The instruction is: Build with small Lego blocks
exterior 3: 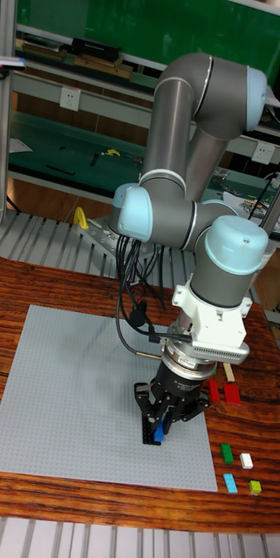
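Observation:
My gripper points down over the front right part of the grey baseplate. A small blue Lego block sits between its black fingertips, at or just above the plate's surface. The fingers look shut on it. Loose blocks lie on the wood right of the plate: two red blocks, a green one, a white one, a light blue one and a yellow-green one. Whether the blue block touches the plate cannot be told.
The wooden table carries the baseplate. Black cables hang from the arm's wrist over the plate. Metal shelving and benches stand behind the table.

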{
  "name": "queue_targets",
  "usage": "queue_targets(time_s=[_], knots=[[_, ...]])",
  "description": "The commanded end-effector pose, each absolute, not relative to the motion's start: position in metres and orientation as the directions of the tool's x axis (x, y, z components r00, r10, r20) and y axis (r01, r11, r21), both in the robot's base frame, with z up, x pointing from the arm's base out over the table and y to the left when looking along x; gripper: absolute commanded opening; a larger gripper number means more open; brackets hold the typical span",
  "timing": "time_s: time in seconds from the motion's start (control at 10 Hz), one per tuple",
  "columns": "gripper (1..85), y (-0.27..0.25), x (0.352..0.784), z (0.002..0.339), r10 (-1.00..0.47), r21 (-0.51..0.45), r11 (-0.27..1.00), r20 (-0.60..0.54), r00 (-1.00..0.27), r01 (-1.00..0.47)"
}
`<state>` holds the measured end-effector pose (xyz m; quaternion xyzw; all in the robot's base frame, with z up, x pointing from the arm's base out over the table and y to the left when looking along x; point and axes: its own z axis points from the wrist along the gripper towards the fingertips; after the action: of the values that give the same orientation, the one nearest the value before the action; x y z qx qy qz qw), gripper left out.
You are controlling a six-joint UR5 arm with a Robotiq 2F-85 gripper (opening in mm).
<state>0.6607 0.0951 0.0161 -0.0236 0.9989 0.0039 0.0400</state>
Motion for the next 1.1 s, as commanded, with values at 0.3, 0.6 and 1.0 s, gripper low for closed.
queue_targets(time_s=[0.3, 0.6, 1.0], knots=[[1.3, 0.0948, 0.6604, 0.0145, -0.053, 0.024, 0.998, -0.083, -0.995, -0.055], [1.3, 0.0932, 0.6609, 0.0149, -0.056, 0.027, 0.998, -0.084, -0.995, -0.058], [1.3, 0.0966, 0.6648, 0.0172, -0.016, 0.041, 0.999, -0.084, -0.996, -0.02]])
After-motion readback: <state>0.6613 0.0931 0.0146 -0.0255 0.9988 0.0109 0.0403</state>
